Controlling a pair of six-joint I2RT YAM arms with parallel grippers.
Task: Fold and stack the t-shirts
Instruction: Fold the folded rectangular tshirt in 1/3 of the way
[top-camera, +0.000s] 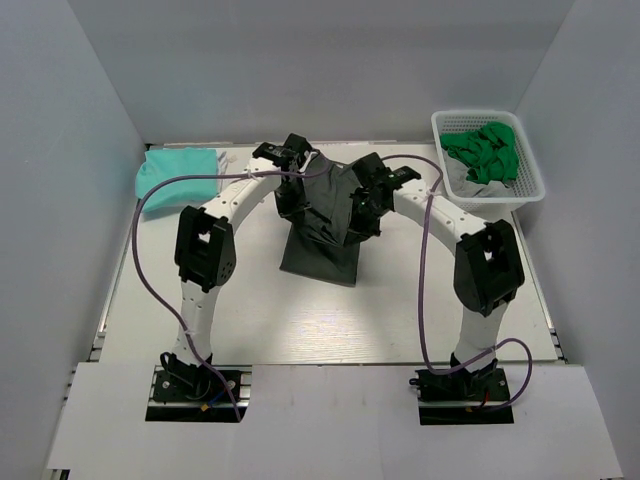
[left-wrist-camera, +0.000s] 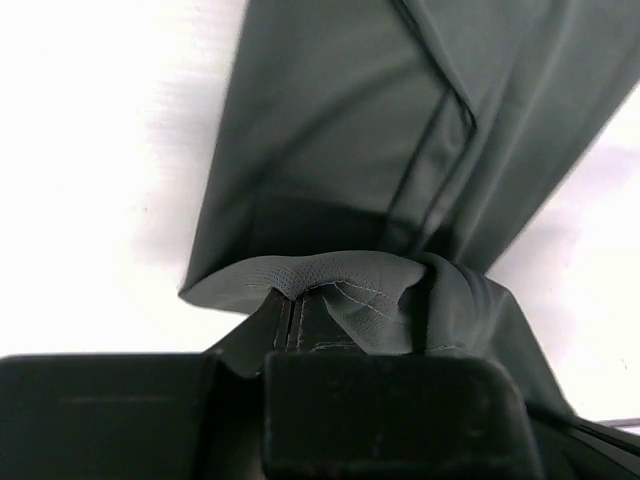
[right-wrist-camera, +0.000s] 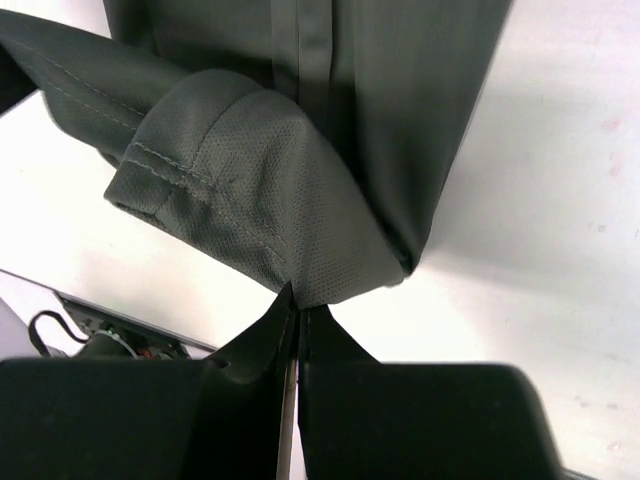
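Fabric of the dark grey-green t-shirt is pinched tight in both the left claw and the right claw, its lower end resting mid-counter. The mint-teal t-shirt lies at the far left, and the bright green t-shirt sits in the basket at the far right.

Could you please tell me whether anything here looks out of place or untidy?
Nothing looks damaged or spilled. The dark shirt hangs bunched between the shut left gripper and right gripper, its lower end on the table. The green shirt lies crumpled in the basket, unfolded.
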